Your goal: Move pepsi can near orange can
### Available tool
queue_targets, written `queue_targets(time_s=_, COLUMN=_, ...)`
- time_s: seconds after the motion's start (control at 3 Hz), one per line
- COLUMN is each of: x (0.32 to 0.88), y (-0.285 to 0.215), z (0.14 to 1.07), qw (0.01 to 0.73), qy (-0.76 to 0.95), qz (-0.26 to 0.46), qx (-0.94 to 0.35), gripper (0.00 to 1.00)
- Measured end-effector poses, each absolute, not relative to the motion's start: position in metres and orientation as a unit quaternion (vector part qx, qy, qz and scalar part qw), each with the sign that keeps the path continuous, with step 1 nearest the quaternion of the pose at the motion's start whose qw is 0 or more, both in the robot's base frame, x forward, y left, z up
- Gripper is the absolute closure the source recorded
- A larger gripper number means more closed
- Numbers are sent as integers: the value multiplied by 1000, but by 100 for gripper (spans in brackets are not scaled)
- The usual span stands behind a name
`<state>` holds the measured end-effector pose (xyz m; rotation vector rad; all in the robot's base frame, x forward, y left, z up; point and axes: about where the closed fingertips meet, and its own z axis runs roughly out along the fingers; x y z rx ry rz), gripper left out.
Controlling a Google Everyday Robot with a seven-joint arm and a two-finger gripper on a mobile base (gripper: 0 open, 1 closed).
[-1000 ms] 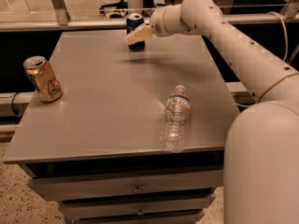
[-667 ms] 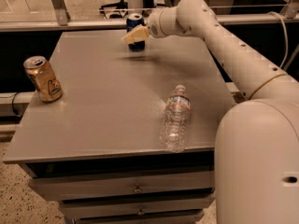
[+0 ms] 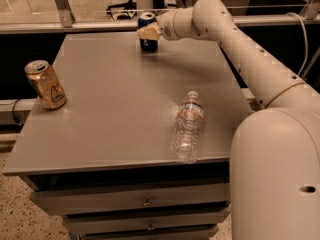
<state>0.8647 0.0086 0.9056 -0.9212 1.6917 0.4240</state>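
Note:
The pepsi can (image 3: 148, 44) stands upright at the far edge of the grey table (image 3: 115, 99), dark blue with a silver top. My gripper (image 3: 149, 32) is right at the can, reaching in from the right and covering its middle. The orange can (image 3: 46, 85) stands upright at the table's left edge, far from the pepsi can. My white arm (image 3: 240, 44) stretches from the lower right over the table's right side.
A clear plastic water bottle (image 3: 188, 126) lies on its side near the table's front right. Drawers (image 3: 145, 203) sit under the tabletop. A rail (image 3: 75, 26) and chair legs stand behind the far edge.
My gripper has shifted slightly at the pepsi can. The can stays at about the same spot at the far edge. The orange can and the bottle have not moved.

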Motion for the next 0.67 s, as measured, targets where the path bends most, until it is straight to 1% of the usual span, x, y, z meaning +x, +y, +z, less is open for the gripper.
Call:
queue_targets(time_s=0.33, x=849, y=14, z=918, qw=551, qy=700, qz=212, qx=-402, gripper=72)
queue_targets(time_s=0.67, x=812, y=27, z=934, qw=544, qy=671, qz=257, qx=-433, gripper=96)
